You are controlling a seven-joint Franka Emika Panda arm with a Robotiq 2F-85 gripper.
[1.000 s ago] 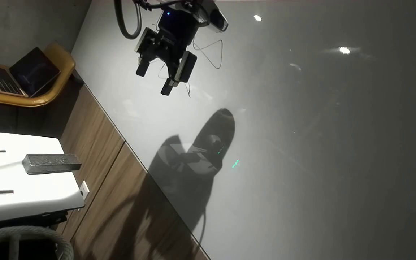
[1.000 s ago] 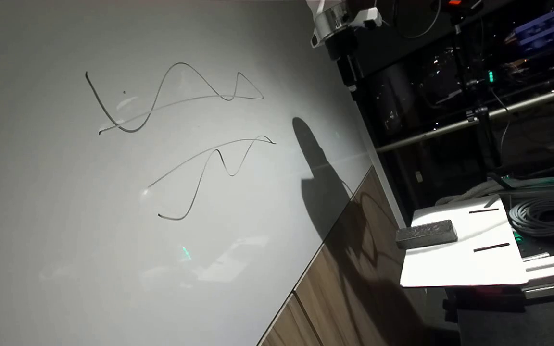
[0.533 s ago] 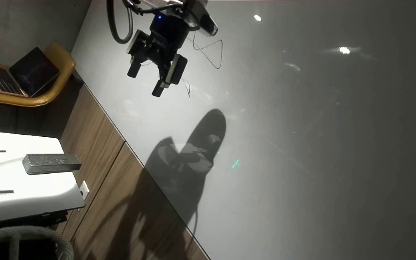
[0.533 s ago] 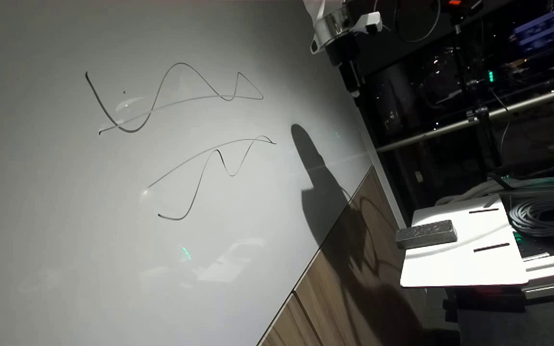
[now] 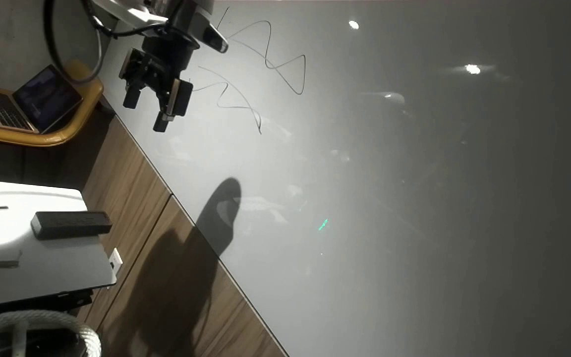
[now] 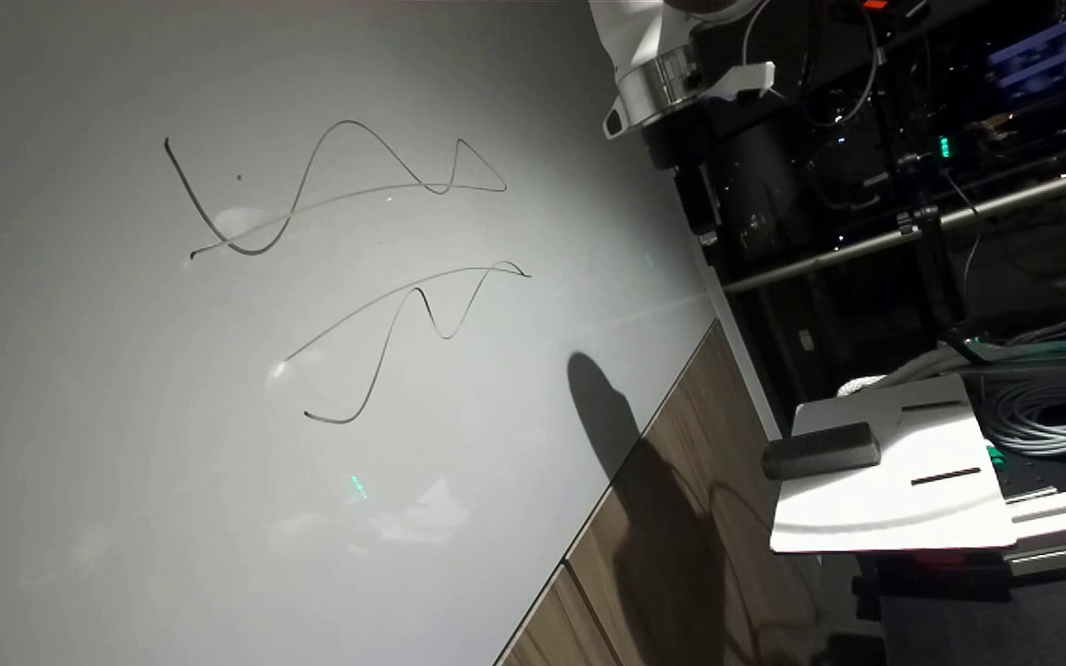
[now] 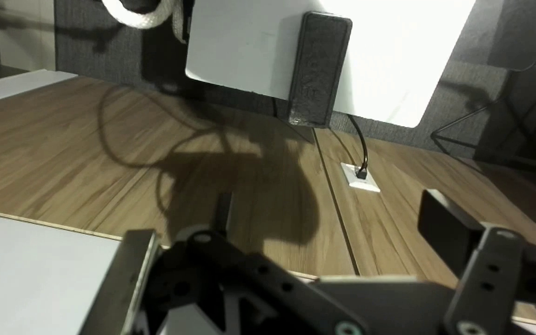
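Block [image 7: 320, 70], an exterior view alone showing laptop [image 5: 28, 104]

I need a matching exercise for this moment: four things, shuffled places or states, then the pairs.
1. end effector
2. block
3. laptop
4. wall socket

A. on a yellow-brown chair
B. with a black plug in it
C. jaws apart, holding nothing
D. on a white shelf, overhanging its edge

Pairs: 1-C; 2-D; 3-A; 4-B

Mainly black on claw [image 5: 145, 113]; dark grey on block [image 6: 820, 450]. White with two dark slits [image 6: 945, 476] on desk [image 6: 857, 504]. Brown with streaked grain on panels [image 5: 122, 168]. Pale grey with thin black wavy lines [image 6: 345, 122] on board [image 6: 126, 388]. Mustard on chair [image 5: 92, 91].
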